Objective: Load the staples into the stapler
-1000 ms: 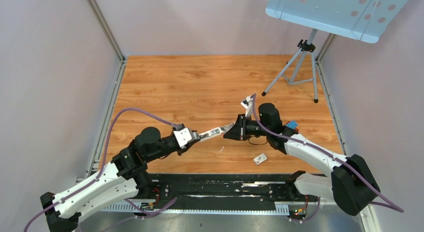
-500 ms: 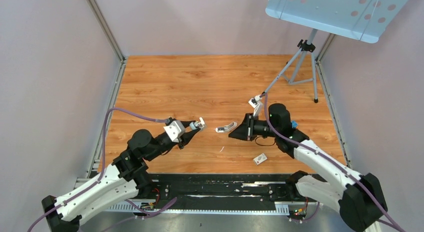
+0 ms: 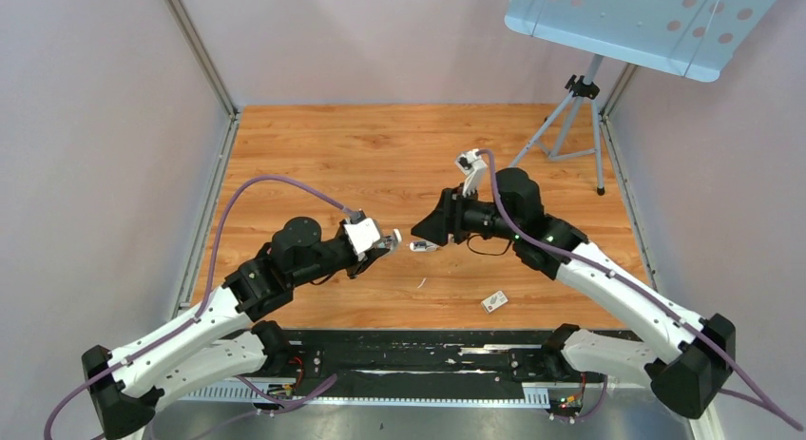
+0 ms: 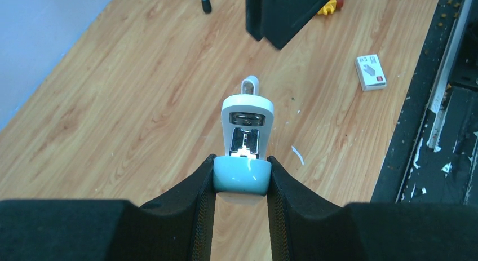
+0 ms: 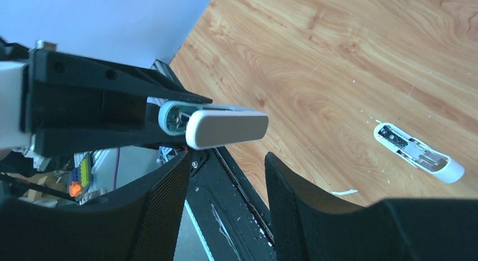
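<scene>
Stapler (image 4: 247, 123) top half was pinched in the left pincer (image 4: 241, 176); its channel half (image 3: 424, 246) lay on the table (image 3: 314, 155) at three o'clock, long axis nine-to-three, just beside the nearer right pincer (image 5: 226, 159), spread and empty; staples unseen

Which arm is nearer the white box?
Right. The right arm curves around the box, passing close on its right and far side; the left arm lies well off to its left.

gripped end of the stapler (image 4: 247, 117) partly hidden between left fingers (image 4: 189, 216); white box (image 4: 371, 72) print illegibly small
</scene>
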